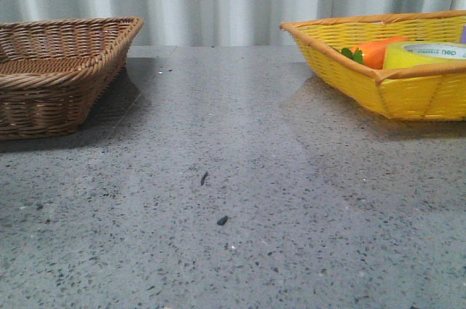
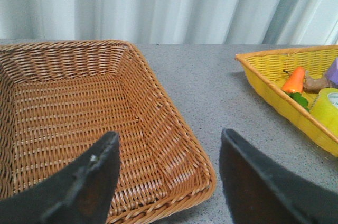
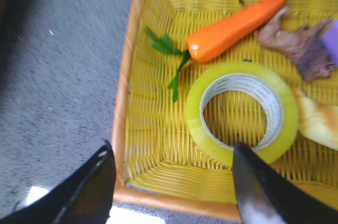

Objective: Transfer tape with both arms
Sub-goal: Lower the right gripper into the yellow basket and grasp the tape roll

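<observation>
Inside the yellow basket (image 3: 137, 145), the tape (image 3: 242, 112) lies flat beside an orange toy carrot (image 3: 232, 28) and a brown lump (image 3: 296, 47). Right gripper (image 3: 171, 189) hovers over the basket's near corner, jaws spread wide, holding nothing; one jaw overlaps the roll's rim in view. Left gripper (image 2: 169, 182) hangs above the brown wicker basket (image 2: 174, 129), jaws wide apart, empty. Grey speckled surface (image 1: 233, 178) between baskets.

A grey speckled worktop (image 1: 240, 178) carries two woven baskets set well apart: a brown wicker basket (image 1: 58, 76) at the left and a yellow basket (image 1: 408, 94) at the right. Two small dark specks (image 1: 222, 220) lie between them.
</observation>
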Motion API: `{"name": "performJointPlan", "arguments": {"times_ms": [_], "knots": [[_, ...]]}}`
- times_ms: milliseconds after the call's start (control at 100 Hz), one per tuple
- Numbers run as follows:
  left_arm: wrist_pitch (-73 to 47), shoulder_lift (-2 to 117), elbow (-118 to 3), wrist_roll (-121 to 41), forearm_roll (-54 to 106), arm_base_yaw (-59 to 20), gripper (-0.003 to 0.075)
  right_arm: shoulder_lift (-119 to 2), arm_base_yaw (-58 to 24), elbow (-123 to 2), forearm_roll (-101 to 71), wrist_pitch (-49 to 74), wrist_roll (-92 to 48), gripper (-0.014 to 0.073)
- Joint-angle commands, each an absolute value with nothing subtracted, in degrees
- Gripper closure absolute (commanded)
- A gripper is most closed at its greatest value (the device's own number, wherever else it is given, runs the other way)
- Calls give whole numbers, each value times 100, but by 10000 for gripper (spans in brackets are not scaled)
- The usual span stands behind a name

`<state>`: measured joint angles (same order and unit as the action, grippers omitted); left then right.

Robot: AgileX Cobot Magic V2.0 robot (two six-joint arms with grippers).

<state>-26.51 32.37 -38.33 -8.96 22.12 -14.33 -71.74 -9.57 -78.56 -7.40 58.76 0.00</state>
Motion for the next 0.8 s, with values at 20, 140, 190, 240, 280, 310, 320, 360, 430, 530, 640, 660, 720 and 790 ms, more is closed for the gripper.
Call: {"name": "performJointPlan", "arguments": {"times_ms": [20,140,190,240,280,310,320,360,430,530,640,660,720,790], "knots": [[-2302,3293,-4039,-922,2334,-1471,334,-7757,-993,-8217,-637,5655,-82,188],[-2366,3293,-4039,-922,2334,-1471,334,-8322,-993,-8227,-493,5582,-82,188],[-2430,3293,-4039,-922,2334,-1471,334,-8520,-980,-8227,-437,5578,-82,188],[-2492,3293,-4039,-922,2334,-1471,334,-8670,-980,-8227,-424,5535,-82,188],[-2519,3293,-4039,-922,2334,-1471,334,-8812,-980,-8227,-414,5502,-82,188],[-2548,3293,-4039,-922,2334,-1471,334,-8900,-980,-8227,-414,5459,-82,188],[-2544,3293,-4039,-922,2334,-1471,334,-8942,-980,-8227,-414,5454,-82,188],[-2567,3293,-4039,-922,2334,-1471,334,-9045,-980,-8227,-414,5415,-82,188],[-2597,3293,-4039,-922,2334,-1471,334,-9224,-970,-8227,-371,5343,-82,195],[-2645,3293,-4039,-922,2334,-1471,334,-9385,-970,-8227,-358,5215,-47,319],[-2655,3293,-4039,-922,2334,-1471,334,-9351,-970,-8227,-358,5041,-47,653],[-2647,3293,-4039,-922,2334,-1471,334,-9336,-970,-8227,-358,4995,-47,657],[-2668,3293,-4039,-922,2334,-1471,334,-9247,-970,-8258,-358,4911,-47,650],[-2695,3293,-4039,-922,2334,-1471,334,-9073,-995,-8414,-358,4925,-47,650]]}}
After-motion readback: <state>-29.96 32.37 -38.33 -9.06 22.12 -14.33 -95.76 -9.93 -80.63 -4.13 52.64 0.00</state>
